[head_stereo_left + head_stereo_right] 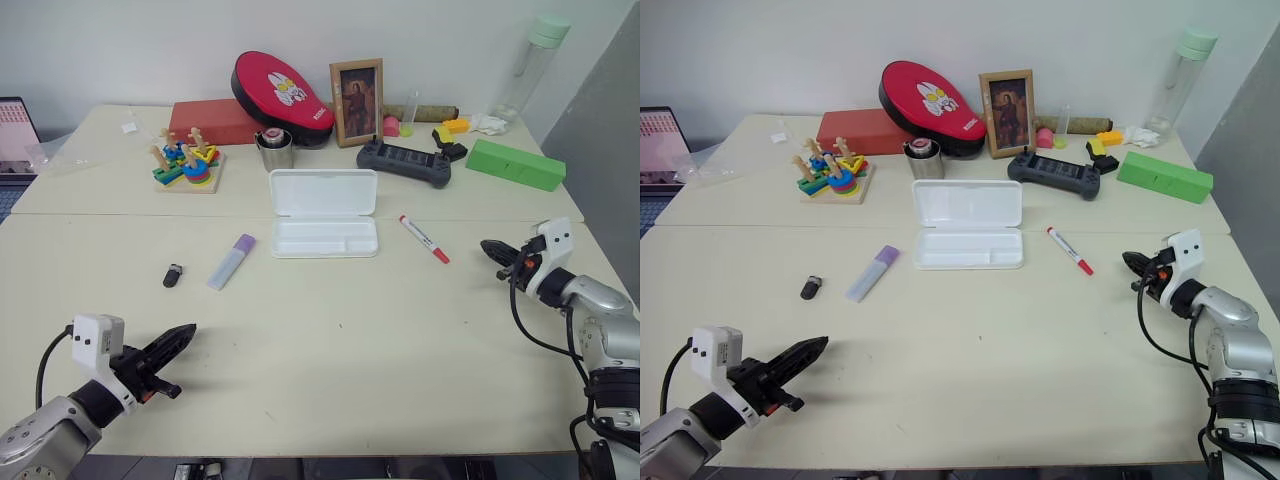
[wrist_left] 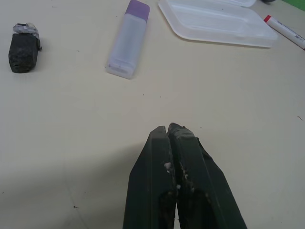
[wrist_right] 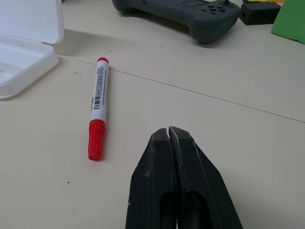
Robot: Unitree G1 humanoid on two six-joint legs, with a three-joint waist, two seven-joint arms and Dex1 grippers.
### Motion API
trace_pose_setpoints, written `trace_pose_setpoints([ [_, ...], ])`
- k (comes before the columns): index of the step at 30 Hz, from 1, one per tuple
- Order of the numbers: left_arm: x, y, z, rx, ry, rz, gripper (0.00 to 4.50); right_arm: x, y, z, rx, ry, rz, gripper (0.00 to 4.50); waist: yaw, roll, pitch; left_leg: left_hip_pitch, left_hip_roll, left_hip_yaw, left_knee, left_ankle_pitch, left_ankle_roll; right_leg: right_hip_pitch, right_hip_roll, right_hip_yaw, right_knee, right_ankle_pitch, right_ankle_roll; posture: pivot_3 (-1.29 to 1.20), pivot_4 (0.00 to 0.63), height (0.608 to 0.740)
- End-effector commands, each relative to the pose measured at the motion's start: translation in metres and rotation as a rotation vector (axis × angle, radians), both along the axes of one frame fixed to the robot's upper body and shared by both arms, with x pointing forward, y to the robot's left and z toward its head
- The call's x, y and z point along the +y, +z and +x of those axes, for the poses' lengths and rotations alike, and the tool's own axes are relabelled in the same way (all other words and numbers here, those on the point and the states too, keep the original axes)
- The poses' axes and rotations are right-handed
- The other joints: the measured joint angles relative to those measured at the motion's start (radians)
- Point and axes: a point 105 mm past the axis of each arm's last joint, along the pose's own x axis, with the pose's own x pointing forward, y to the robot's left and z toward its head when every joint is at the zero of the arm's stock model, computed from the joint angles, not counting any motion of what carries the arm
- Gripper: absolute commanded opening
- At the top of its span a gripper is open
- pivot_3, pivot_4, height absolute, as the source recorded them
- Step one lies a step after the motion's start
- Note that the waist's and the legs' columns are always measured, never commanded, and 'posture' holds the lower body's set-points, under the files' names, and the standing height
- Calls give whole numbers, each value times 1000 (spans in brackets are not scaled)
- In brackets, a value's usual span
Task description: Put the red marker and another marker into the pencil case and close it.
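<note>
Right wrist view: slim white red-capped marker (image 3: 96, 109) lay uncovered, white plastic pencil case (image 3: 25, 45) cut off at the frame edge.
Both grippers, left (image 2: 167, 130) and right (image 3: 168, 130), were pressed together, empty; the small black stubby object (image 2: 23, 47) was perhaps an eraser.

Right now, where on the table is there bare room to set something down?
The near half is bare, between the left gripper and right gripper, in front of the pencil case. The back edge is crowded around the picture frame, the game controller and the stacking toy.
</note>
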Motion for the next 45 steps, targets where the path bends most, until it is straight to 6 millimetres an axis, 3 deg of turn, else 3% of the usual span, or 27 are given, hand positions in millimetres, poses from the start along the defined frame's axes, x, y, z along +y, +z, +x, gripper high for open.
trace_pose_setpoints([
  [1, -4, 7, 0, -25, -21, 3, 132, -4, 17, 2, -58, -4, -4, 17, 0, 0, 0, 0, 0, 0, 0, 0, 0, 0, 0, 0, 0, 0, 0, 0, 150, 740],
  [30, -8, 16, 4, -67, -27, 38, 132, 1, 14, 0, -10, 20, -4, 17, 0, 0, 0, 0, 0, 0, 0, 0, 0, 0, 0, 0, 0, 0, 0, 0, 150, 740],
  [32, -10, 22, 4, -86, -40, 15, 132, 2, 13, 0, 3, 24, -2, 17, 0, 0, 0, 0, 0, 0, 0, 0, 0, 0, 0, 0, 0, 0, 0, 0, 150, 740],
  [38, -18, 65, 6, -162, -169, 60, 132, 16, 21, 2, 43, 86, -5, 17, 0, 0, 0, 0, 0, 0, 0, 0, 0, 0, 0, 0, 1, 0, 0, 0, 150, 740],
  [45, -16, 91, 6, -160, -239, 123, 132, 43, 38, -3, 29, 232, 2, 17, -2, 2, 1, 0, 0, 0, -1, 0, 0, -1, 0, 0, 0, 0, 1, 0, 150, 740],
])
